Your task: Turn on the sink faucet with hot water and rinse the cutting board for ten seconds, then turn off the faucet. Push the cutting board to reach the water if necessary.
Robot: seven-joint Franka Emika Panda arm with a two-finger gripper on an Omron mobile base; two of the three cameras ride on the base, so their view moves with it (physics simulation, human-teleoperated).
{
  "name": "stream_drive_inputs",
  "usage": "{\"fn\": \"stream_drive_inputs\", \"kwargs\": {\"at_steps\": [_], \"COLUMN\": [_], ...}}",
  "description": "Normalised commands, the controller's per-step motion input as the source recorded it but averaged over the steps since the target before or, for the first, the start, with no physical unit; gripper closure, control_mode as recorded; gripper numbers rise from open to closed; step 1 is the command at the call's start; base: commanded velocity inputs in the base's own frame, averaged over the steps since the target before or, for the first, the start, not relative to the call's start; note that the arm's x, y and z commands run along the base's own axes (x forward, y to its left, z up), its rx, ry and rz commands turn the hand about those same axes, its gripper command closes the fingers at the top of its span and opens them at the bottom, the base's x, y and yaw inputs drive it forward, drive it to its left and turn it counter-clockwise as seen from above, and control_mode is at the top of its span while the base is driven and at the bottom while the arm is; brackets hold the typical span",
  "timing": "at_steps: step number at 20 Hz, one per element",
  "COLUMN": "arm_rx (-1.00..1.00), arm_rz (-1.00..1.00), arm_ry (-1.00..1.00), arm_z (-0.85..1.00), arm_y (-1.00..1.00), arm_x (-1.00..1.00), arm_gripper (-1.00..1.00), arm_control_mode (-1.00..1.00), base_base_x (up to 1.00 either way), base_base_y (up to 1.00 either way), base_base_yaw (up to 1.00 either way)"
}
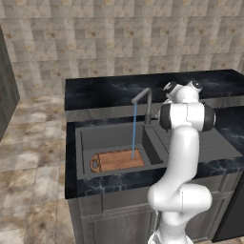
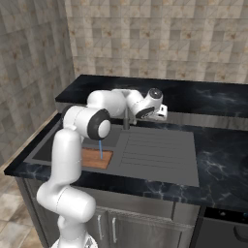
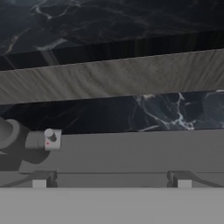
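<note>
Water (image 1: 134, 129) runs in a thin blue stream from the sink faucet (image 1: 144, 101) onto the cutting board (image 1: 116, 160), which lies flat at the near side of the sink (image 1: 114, 138), handle hole to the left. Set in the black marbled table (image 2: 220, 160), the basin has a ribbed drainboard on its right. Near the faucet's base the gripper (image 3: 111, 183) hovers, jaws apart and empty; the side lever (image 3: 43, 140) shows just left of them.

Black marbled counter (image 1: 109, 183) with sink (image 1: 86, 136)

Faucet lever (image 3: 48, 140) left of fingers (image 3: 39, 183)
</note>
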Motion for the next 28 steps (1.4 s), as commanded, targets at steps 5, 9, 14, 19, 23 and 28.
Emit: {"fn": "stream_drive_inputs", "kwargs": {"at_steps": [5,9,14,19,23,28], "arm_rx": [0.0,0.0,0.0,0.0,0.0,0.0], "arm_rz": [0.0,0.0,0.0,0.0,0.0,0.0], "arm_ry": [0.0,0.0,0.0,0.0,0.0,0.0], "arm_z": [0.0,0.0,-0.02,-0.09,-0.16,-0.17], "arm_y": [-0.13,-0.06,0.0,0.0,0.0,0.0], "arm_x": [0.16,0.17,0.13,0.12,0.07,0.07], "arm_gripper": [-1.0,-1.0,-1.0,-1.0,-1.0,-1.0], "arm_control_mode": [-1.0,-1.0,-1.0,-1.0,-1.0,-1.0], "base_base_x": [0.0,0.0,0.0,0.0,0.0,0.0], "base_base_y": [0.0,0.0,0.0,0.0,0.0,0.0], "base_base_yaw": [0.0,0.0,0.0,0.0,0.0,0.0]}}
